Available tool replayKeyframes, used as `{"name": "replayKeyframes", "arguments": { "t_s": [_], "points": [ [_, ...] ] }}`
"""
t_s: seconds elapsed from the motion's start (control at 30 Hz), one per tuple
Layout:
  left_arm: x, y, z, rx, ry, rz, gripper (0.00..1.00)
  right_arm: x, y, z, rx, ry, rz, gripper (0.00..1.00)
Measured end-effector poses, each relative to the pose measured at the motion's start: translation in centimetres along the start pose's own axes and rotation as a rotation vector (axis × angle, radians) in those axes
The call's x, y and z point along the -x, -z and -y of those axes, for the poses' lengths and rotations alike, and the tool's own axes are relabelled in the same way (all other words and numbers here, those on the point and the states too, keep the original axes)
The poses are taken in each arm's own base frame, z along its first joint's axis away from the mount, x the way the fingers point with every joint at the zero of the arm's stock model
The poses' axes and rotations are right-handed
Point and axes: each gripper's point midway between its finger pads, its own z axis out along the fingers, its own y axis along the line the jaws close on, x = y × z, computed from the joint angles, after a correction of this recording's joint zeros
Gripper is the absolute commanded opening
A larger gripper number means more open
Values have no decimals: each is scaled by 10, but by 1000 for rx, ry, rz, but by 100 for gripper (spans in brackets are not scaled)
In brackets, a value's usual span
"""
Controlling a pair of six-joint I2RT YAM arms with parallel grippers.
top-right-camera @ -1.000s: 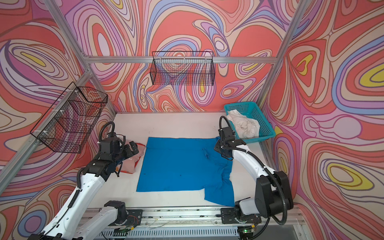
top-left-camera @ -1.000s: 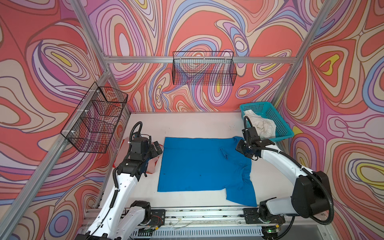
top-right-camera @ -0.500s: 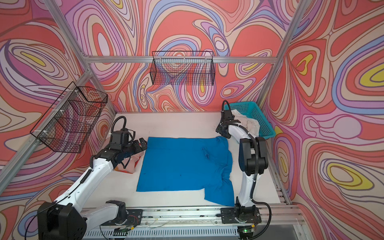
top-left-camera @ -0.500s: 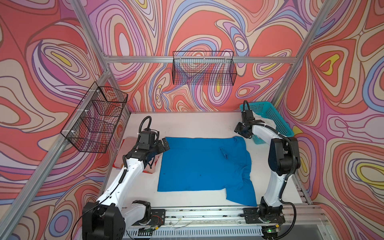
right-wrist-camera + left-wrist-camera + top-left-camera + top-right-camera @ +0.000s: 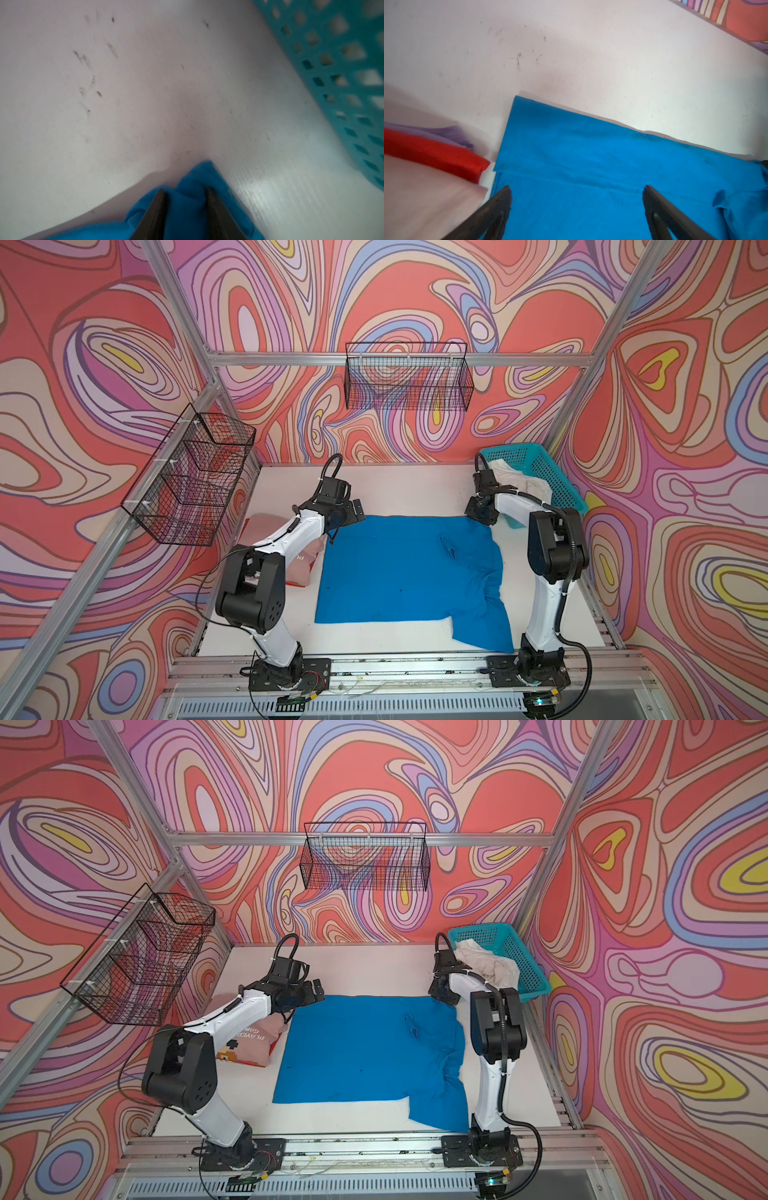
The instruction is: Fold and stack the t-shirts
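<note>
Saw a bright blue t-shirt (image 5: 399, 568) spread flat, far corner bunched — a pale pink t-shirt (image 5: 253, 1042) folded just left of it, an off-white t-shirt (image 5: 528, 482) crumpled in the teal basket (image 5: 548, 464).

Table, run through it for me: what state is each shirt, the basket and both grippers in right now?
Blue shirt, spread flat, one sleeve out.
Pink shirt, folded, beside it.
Off-white shirt, crumpled in the basket.
Basket, upright, holding that shirt.
Left gripper, open over the blue shirt's corner.
Right gripper, pinching the blue shirt's other far corner.
</note>
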Motion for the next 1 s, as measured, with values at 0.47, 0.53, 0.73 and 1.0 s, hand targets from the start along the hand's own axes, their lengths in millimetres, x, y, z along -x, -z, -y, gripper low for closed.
{"name": "replayKeyframes", "arguments": {
  "t_s": [0.47, 0.53, 0.73, 1.0],
  "points": [
    [-29, -59, -29, 141, 56, -87, 100, 7, 16, 21, -100, -54, 64, 8],
    [-26, -62, -30, 153, 64, -77, 100, 8, 22, 24, -109, -65, 80, 16],
    [-22, -65, -31, 183, 77, -70, 100, 10, 35, 27, -104, -74, 105, 31],
    [-22, -65, -39, 220, 105, -71, 100, 5, 38, 34, -105, -85, 108, 26]
  ]
}}
